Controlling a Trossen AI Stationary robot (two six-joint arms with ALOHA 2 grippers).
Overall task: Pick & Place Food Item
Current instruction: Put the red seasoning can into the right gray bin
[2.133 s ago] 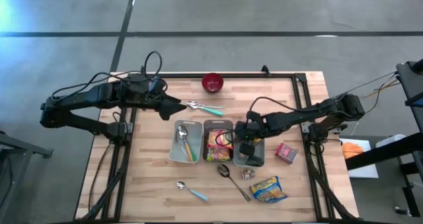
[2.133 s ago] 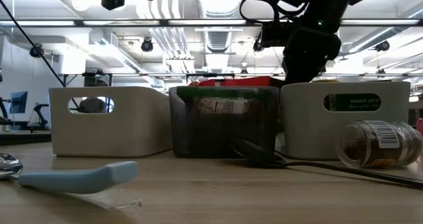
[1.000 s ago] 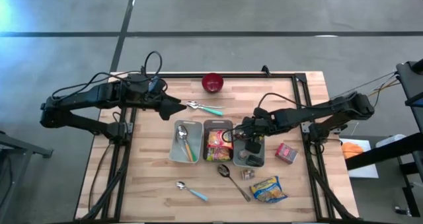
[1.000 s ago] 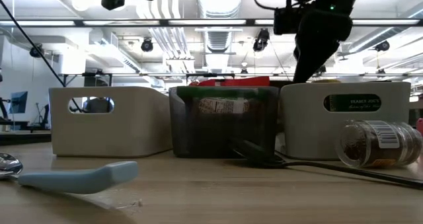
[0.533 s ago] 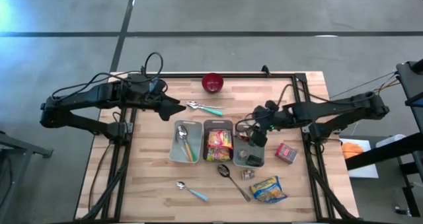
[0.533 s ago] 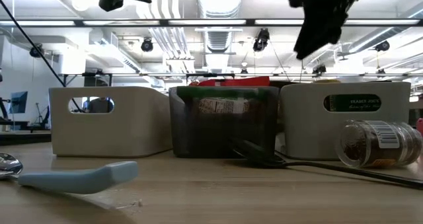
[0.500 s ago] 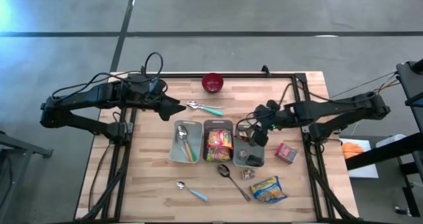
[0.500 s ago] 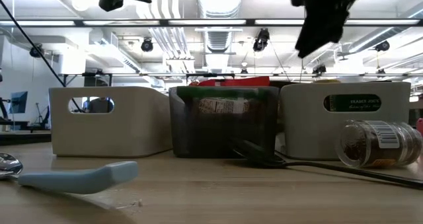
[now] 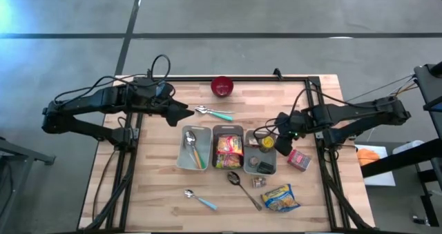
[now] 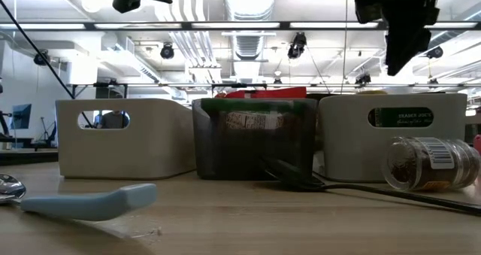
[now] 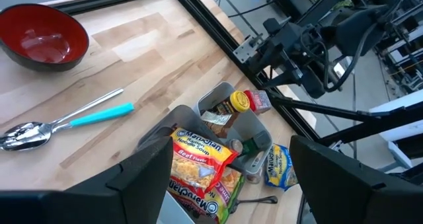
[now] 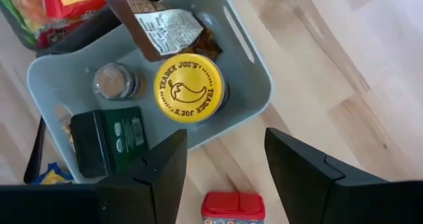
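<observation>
Jar upright in bin, yellow lid up

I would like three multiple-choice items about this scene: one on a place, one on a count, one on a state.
1. Where does the round yellow-lidded jar stand?
A. in the grey plastic bin
B. in the red bowl
C. on the bare wood

2. How many bins stand in the row?
A. two
B. three
C. five

3. What does the right end effector hold?
A. a spoon
B. the jar
C. nothing

Key: 1 A, the bin's wall surrounds it; 2 B, the high view shows three side by side; 3 C, its fingers are apart and empty.
</observation>
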